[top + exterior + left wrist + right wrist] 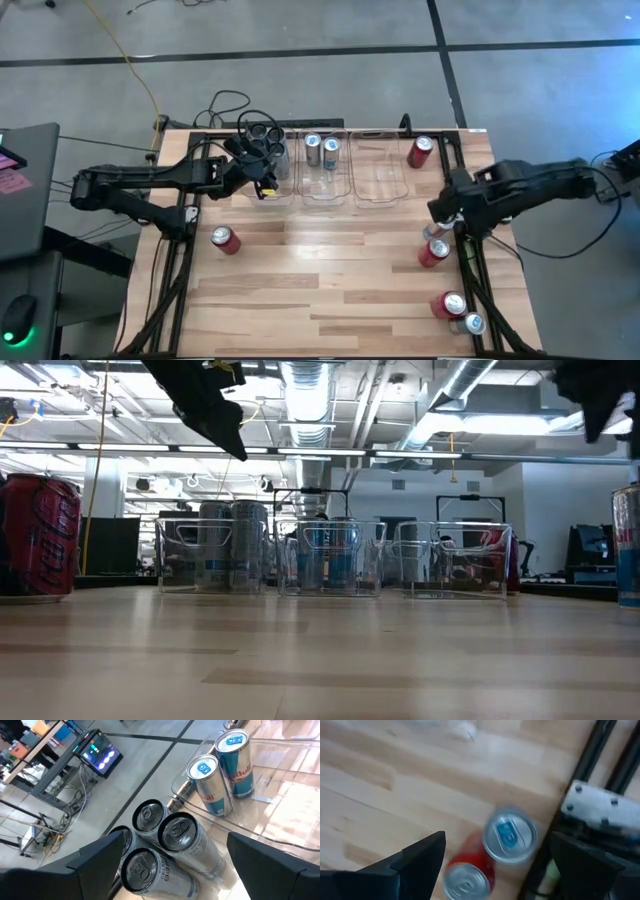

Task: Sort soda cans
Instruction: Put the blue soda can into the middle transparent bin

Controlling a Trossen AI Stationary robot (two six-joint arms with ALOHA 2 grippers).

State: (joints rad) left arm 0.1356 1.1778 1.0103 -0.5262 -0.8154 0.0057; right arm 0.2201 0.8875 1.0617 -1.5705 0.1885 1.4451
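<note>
A lab or workshop: exposed ceiling ducts point(305, 390), concrete floor point(300, 60), cabled monitor bench point(97, 755).

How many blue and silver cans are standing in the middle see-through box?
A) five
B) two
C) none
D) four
B: the high view shows two silver-blue metal cans standing side by side in the middle clear plastic rectangular bin, and the left wrist view shows the same pair, just past the dark grey metal cans in the next bin.
</note>
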